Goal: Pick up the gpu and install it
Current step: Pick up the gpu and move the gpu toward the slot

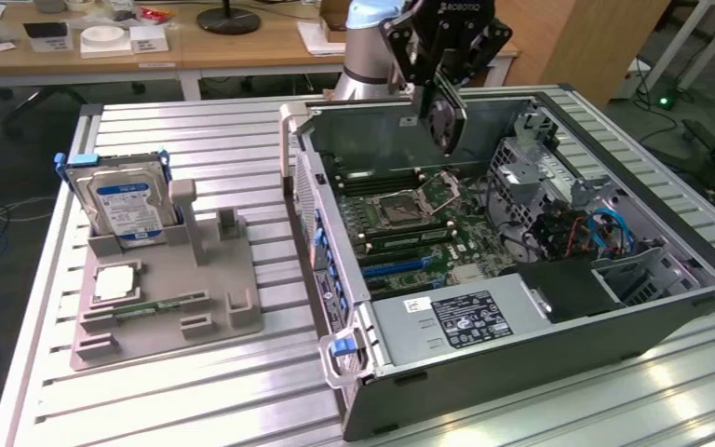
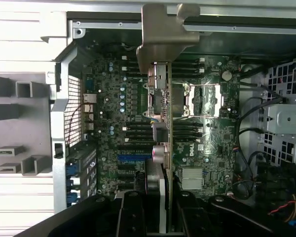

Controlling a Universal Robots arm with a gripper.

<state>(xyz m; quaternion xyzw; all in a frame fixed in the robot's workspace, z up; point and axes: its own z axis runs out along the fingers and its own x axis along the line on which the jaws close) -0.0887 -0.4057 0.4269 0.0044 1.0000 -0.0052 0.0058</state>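
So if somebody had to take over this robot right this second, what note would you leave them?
Gripper: shut on the gpu, which hangs on edge below it.
Gpu: in the air over the open computer case, above the motherboard, touching nothing but the gripper.
Done: the card is picked up and over the case.
Left: the card is not yet seated in any slot.
Aside: the hard drive stands in the grey holder beside the case.

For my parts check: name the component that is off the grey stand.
The gpu, gripped edge-down by the hand over the open case; the blue-labelled hard drive and green memory stick sit in the stand.
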